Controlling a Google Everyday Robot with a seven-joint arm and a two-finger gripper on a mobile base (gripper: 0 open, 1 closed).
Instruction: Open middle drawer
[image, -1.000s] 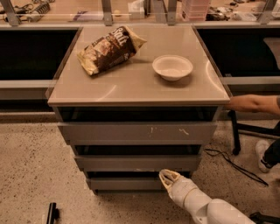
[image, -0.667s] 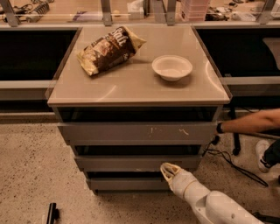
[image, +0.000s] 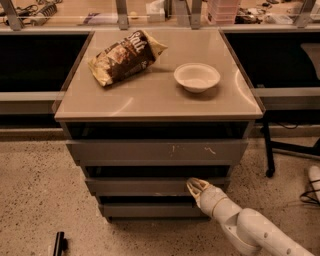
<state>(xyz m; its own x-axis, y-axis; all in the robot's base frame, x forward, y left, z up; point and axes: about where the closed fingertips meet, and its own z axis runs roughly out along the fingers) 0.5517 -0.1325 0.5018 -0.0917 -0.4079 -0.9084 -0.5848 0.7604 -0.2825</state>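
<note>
The middle drawer (image: 140, 186) is a plain grey handleless front, second of three in the cabinet, with a dark gap above it. My gripper (image: 196, 185) comes in from the lower right on a white arm and sits against the right part of that front, near its top edge. The top drawer (image: 155, 151) above carries white scratch marks. The bottom drawer (image: 150, 210) is partly hidden behind my wrist.
On the cabinet top (image: 100, 102) lie a brown chip bag (image: 125, 57) and a white bowl (image: 196, 76). A black chair leg (image: 267, 150) stands to the right. A small dark object (image: 59, 244) lies on the speckled floor at the lower left.
My gripper has moved level in toward the cabinet, to the middle drawer's front. A person's arm seen at the right edge earlier is gone.
</note>
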